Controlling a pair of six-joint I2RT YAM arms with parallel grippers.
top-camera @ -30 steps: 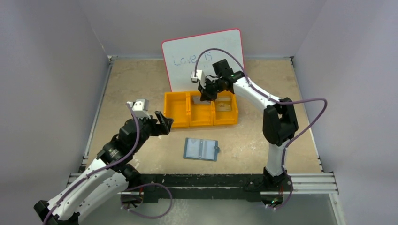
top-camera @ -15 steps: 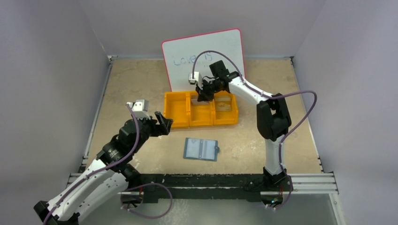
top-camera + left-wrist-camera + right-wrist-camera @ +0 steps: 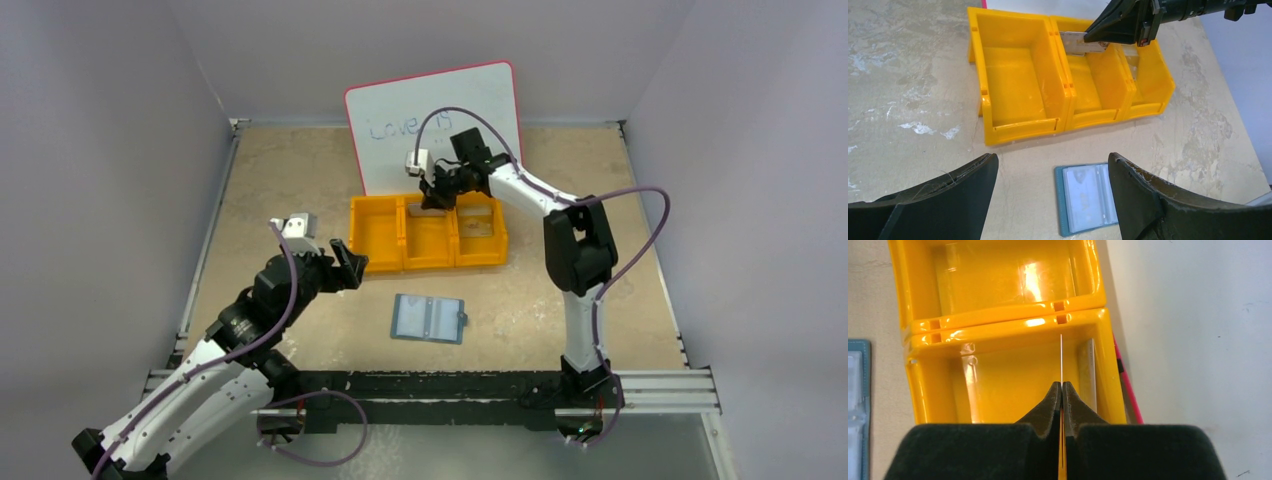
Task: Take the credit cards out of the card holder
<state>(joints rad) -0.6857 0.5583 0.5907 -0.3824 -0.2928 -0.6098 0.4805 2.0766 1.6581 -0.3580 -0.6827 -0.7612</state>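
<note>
**Top external: right jaws pinch a credit card (image 3: pixel 436 203) over the orange bin (image 3: pixel 430 264); card holder (image 3: pixel 430 318) lies open on the worktop (image 3: pixel 280 190)**

Right arm reaches over the bin's middle compartment, just in front of the pink-rimmed whiteboard (image 3: pixel 440 105). Right jaws are fully closed on a thin silver-grey card. Right wrist view shows that card edge-on as a thin line (image 3: pixel 1061 357) sticking out past the fingertips above the compartment floor. A second card (image 3: pixel 1088 371) leans against the whiteboard-side wall of the same compartment. A third card (image 3: pixel 478 228) lies in the right compartment. The left compartment looks bare in the left wrist view.

Card holder sits flat and unfolded, pocket side up, on the worktop just in front of the bin and apart from it, closure tab toward the right arm. Cannot tell whether cards remain in its pockets.

Left jaws are spread wide and hold nothing. They hover above the worktop near the bin's front left corner, left of the card holder.
</note>
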